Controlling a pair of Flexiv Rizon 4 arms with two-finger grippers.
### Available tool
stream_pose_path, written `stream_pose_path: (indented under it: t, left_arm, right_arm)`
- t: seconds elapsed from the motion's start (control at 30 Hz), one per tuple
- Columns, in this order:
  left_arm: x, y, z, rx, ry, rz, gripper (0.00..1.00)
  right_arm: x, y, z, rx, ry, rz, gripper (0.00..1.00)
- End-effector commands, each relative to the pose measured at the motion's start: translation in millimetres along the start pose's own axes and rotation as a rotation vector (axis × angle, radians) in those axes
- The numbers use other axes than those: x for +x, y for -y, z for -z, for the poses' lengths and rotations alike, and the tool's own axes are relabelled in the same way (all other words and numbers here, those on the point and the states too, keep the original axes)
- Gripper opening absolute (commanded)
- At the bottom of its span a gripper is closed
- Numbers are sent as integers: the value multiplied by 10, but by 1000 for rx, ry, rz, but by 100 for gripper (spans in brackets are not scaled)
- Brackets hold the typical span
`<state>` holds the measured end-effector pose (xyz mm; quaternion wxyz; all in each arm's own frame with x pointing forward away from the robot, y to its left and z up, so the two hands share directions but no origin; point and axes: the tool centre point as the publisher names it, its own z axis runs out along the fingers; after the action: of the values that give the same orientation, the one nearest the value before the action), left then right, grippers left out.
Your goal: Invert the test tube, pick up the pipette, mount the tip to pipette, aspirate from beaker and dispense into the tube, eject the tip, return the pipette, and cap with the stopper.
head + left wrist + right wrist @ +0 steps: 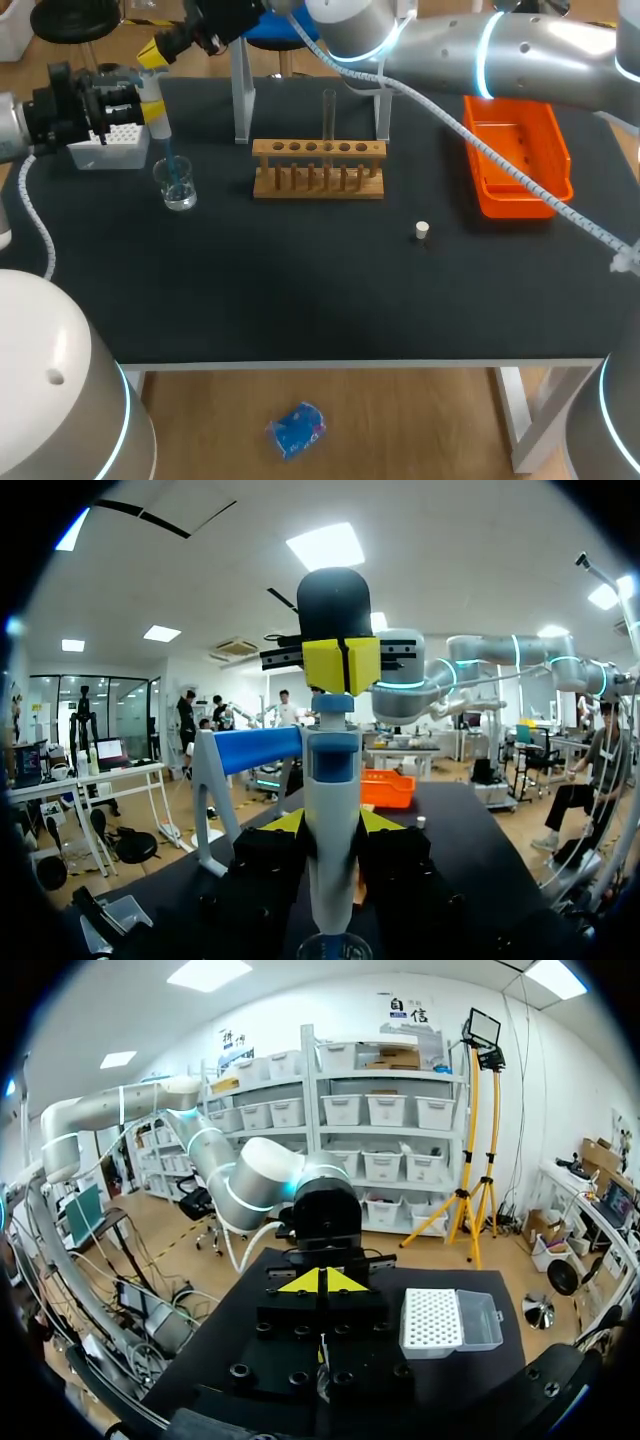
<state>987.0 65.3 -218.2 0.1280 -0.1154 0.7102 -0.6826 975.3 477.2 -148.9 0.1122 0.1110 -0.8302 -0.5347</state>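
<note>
Left gripper (332, 830) clamped round the white-and-blue plastic pipette (155, 105), its tip down in the small glass beaker of clear liquid (176, 186) at the table's left. Right gripper (341, 665) closed tip to tip on the plunger. Probably best: release the plunger slowly, with the tip submerged and the pipette upright. Counted: one pipette, one beaker, one clear glass test tube (329, 115) upright in one wooden rack (318, 170), one small white stopper (422, 230), one white tip box (112, 142), one orange plastic tray (515, 155).

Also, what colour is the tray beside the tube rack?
The tray is bright orange, seen best in the head view.

The beaker (333, 946) under the pipette (332, 810) is cut off at the edge of the left wrist view (only its rim shows).
</note>
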Motion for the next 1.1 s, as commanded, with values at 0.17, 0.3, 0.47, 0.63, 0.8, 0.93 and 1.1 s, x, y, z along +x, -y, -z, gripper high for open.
stream_pose_path:
  t: [0.17,0.3,0.47,0.63,0.8,0.93,1.1]
  left_arm:
    - [-16,39,5,2,-2,-1,0]
    - [-16,39,5,2,-2,-1,0]
    - [-16,39,5,2,-2,-1,0]
    - [-16,39,5,2,-2,-1,0]
    - [-16,39,5,2,-2,-1,0]
    - [-16,39,5,2,-2,-1,0]
    - [-16,39,5,2,-2,-1,0]
  right_arm:
    - [-12,72,-33,3,-8,-7,0]
    - [0,86,-42,1,-10,-11,0]
    - [14,105,-49,1,-10,-16,0]
    - [25,119,-59,-1,-10,-21,0]
    - [27,118,-61,-3,-11,-22,0]
    - [16,66,-49,-2,-9,-10,0]
    - [-5,-37,-5,3,-1,14,0]
